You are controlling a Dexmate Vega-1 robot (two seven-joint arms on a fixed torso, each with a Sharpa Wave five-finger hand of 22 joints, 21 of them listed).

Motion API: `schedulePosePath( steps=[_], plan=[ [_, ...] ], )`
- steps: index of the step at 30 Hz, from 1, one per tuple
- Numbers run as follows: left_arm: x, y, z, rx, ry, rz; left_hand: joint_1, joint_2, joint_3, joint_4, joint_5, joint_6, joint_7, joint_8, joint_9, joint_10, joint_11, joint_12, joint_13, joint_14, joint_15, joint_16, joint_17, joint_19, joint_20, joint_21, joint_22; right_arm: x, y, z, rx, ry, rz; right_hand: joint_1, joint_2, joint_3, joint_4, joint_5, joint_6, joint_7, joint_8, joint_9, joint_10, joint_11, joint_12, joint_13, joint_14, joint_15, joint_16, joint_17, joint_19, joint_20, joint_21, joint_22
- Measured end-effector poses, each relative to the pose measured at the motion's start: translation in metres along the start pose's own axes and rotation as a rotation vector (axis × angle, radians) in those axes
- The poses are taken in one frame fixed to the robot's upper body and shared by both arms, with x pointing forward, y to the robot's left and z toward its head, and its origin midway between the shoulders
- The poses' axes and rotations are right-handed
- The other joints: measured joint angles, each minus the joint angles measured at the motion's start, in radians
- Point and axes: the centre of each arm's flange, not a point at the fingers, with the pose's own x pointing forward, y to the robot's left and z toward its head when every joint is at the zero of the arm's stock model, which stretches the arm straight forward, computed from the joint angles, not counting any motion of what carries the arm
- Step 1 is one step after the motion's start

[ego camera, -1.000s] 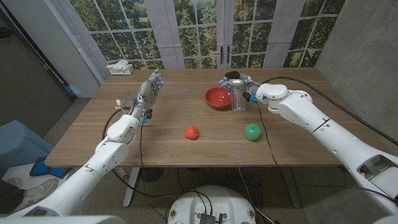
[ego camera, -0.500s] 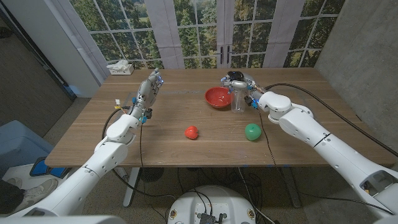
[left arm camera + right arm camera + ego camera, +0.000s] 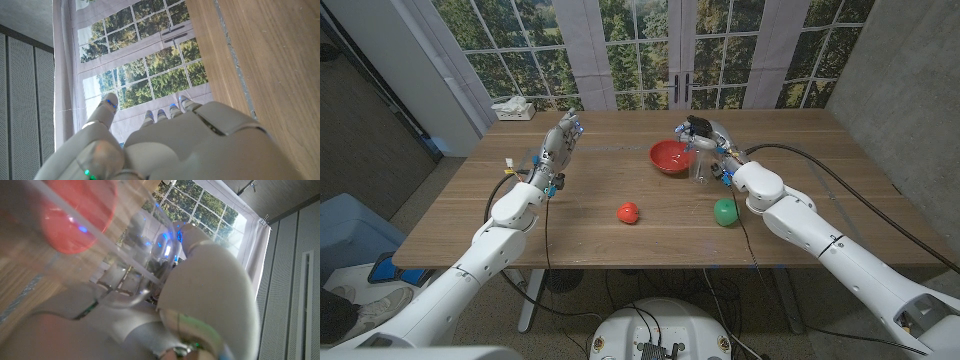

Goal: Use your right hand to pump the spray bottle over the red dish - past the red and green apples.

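A clear spray bottle [image 3: 701,166] stands just right of the red dish [image 3: 668,157], past both apples. My right hand [image 3: 712,150] grips the bottle around its upper part. In the right wrist view the clear bottle [image 3: 100,245] is a close blur in front of my right hand [image 3: 200,295], and the red dish [image 3: 75,215] shows through it. The red apple [image 3: 628,212] lies mid-table, the green apple [image 3: 725,211] to its right, just left of my right forearm. My left hand [image 3: 558,148] stands upright at the left, fingers apart, holding nothing.
A white tissue box [image 3: 513,108] sits at the table's far left corner. Windows and curtains stand behind the table. Bare wood [image 3: 600,180] lies between my left hand and the dish. The left wrist view looks past my left hand [image 3: 165,145] toward the windows.
My right forearm has swung toward the table's front and now passes just right of the green apple. The hand has stayed on the bottle beside the dish. The left arm has not moved.
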Motion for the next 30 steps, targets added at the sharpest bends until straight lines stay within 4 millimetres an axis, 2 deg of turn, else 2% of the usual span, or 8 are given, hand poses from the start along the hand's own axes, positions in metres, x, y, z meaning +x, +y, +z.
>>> schedulePosePath(
  steps=[7,8,10,13,19,23,26,30],
  plan=[
    [0.0,0.0,0.0,0.0,-0.002,-0.003,0.0,0.0,0.0,0.0,0.0,0.0,0.0,0.0,0.0,0.0,0.0,0.0,0.0,0.0,0.0,0.0,0.0,0.0,0.0,0.0,0.0,-0.005,0.011,-0.001,-0.031,-0.04,-0.01,-0.013,0.013,0.016,0.002,-0.017,0.002,-0.001,0.0,-0.008,0.0,0.0,-0.029,-0.051,-0.012,0.005,0.004,0.0,-0.016,0.002,-0.009,-0.006],
    [0.0,0.0,0.0,0.0,-0.003,-0.004,0.0,0.0,0.0,0.0,0.0,0.0,0.0,0.0,0.0,0.0,0.0,0.0,0.0,0.0,0.0,0.0,0.0,0.0,0.0,0.0,0.0,-0.007,0.014,-0.003,-0.036,-0.044,-0.013,-0.016,0.016,0.027,-0.001,-0.025,0.007,0.004,0.0,-0.01,0.0,0.0,-0.04,-0.071,-0.012,0.005,-0.026,-0.012,-0.028,0.002,-0.015,-0.006],
    [0.0,0.001,0.0,0.0,-0.004,-0.005,0.0,0.0,0.0,0.0,0.0,0.0,0.0,0.0,0.0,0.0,0.0,0.0,0.0,0.0,0.0,0.0,0.0,0.0,0.0,0.0,0.0,-0.008,0.017,-0.005,-0.039,-0.051,-0.018,0.012,0.07,0.035,-0.005,-0.046,0.007,0.004,0.0,-0.017,0.0,-0.001,-0.061,-0.11,0.009,0.003,-0.155,-0.106,-0.046,0.008,-0.019,-0.006],
    [0.001,0.001,0.001,0.001,-0.006,-0.005,0.0,0.0,-0.004,-0.004,0.0,0.0,0.0,0.0,0.0,0.0,0.0,0.0,0.0,0.0,0.0,0.0,0.0,0.0,0.0,0.0,0.0,-0.01,0.022,-0.007,-0.043,-0.066,-0.029,0.011,0.069,0.046,-0.01,-0.055,0.013,0.003,0.004,-0.023,0.018,-0.009,-0.078,-0.154,0.037,-0.008,-0.251,-0.176,-0.054,0.014,-0.019,-0.006],
    [0.001,0.002,0.001,0.001,-0.006,-0.008,0.0,0.0,-0.004,-0.004,0.0,0.006,-0.006,0.0,0.0,0.0,0.0,0.0,0.0,0.0,0.0,0.0,0.0,0.0,0.0,0.0,0.0,-0.014,0.029,-0.011,-0.045,-0.094,-0.053,-0.002,0.056,0.055,-0.011,-0.074,0.033,0.015,0.022,-0.037,0.062,-0.018,-0.11,-0.229,0.076,-0.022,-0.359,-0.244,-0.061,0.007,-0.019,-0.006],
    [0.002,0.002,0.002,0.002,-0.007,-0.009,0.0,0.0,-0.004,-0.004,0.0,0.006,-0.006,0.0,0.0,0.0,0.0,0.0,0.0,0.0,0.0,0.0,0.0,0.0,0.0,0.0,0.0,-0.017,0.033,-0.012,-0.046,-0.107,-0.067,-0.012,0.045,0.069,-0.009,-0.082,0.043,0.026,0.024,-0.046,0.065,-0.022,-0.137,-0.265,0.08,-0.018,-0.412,-0.272,-0.065,0.011,-0.019,-0.003],
    [0.002,0.003,0.002,0.002,-0.009,-0.01,0.0,0.0,-0.004,-0.004,0.0,0.006,-0.006,0.0,0.0,0.0,0.0,0.0,0.0,0.0,0.0,0.0,0.0,0.0,0.0,0.0,0.0,-0.019,0.035,-0.013,-0.046,-0.108,-0.071,-0.021,0.037,0.079,-0.007,-0.083,0.05,0.033,0.024,-0.058,0.052,-0.035,-0.162,-0.293,0.08,-0.018,-0.459,-0.298,-0.07,0.009,-0.019,-0.006],
    [0.002,0.002,0.002,0.002,-0.01,-0.012,0.0,0.0,-0.004,-0.004,0.0,0.006,-0.006,0.0,0.0,0.0,0.0,0.0,0.0,0.0,0.0,0.0,0.0,0.0,0.0,0.0,0.0,-0.021,0.036,-0.016,-0.045,-0.104,-0.078,-0.028,0.043,0.087,-0.007,-0.089,0.044,0.046,0.024,-0.068,0.049,-0.038,-0.177,-0.313,0.08,-0.018,-0.492,-0.311,-0.077,0.016,-0.019,-0.006]
  ],
)
